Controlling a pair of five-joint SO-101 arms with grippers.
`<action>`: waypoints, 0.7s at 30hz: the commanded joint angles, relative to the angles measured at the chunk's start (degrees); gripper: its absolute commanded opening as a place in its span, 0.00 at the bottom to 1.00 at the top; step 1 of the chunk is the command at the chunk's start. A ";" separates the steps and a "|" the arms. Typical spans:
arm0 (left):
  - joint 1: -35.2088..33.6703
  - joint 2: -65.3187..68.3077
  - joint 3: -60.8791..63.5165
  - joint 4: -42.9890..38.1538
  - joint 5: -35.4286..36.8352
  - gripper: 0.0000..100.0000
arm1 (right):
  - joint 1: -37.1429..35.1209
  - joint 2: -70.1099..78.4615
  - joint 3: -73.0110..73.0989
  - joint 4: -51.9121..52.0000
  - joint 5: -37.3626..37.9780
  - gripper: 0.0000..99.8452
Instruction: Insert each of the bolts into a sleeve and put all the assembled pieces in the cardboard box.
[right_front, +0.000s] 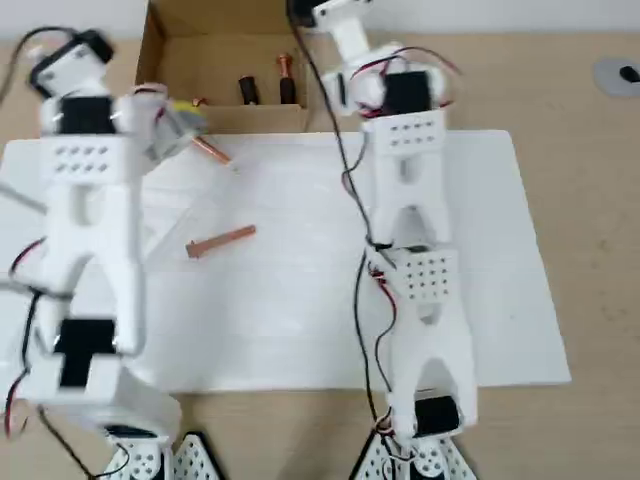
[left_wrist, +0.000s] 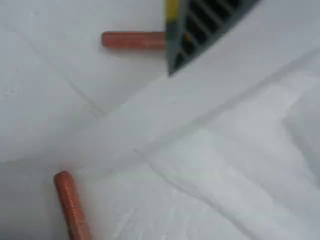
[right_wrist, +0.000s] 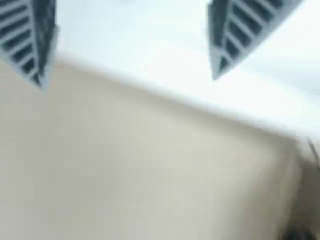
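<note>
Left claw (right_front: 185, 130) is by a copper bolt (left_wrist: 132, 40) lying on the mat beside the cardboard box (right_front: 152, 70); right claw (right_wrist: 129, 80) gapes wide.

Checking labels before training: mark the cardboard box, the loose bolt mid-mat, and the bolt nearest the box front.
cardboard box (right_front: 260, 118): high view, front wall.
loose bolt mid-mat (right_front: 221, 241): high view, middle of its shank.
bolt nearest the box front (right_front: 212, 151): high view, middle of its shank.
</note>
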 joint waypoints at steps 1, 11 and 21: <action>1.49 9.63 -9.14 -1.05 0.88 0.34 | 4.97 -9.36 -1.10 6.15 0.44 0.25; -1.93 35.03 -35.25 -2.64 0.53 0.34 | 18.59 -15.08 -1.01 6.15 6.42 0.25; -1.76 49.01 -50.37 -3.08 0.44 0.34 | 22.64 -14.81 -1.01 6.15 6.42 0.25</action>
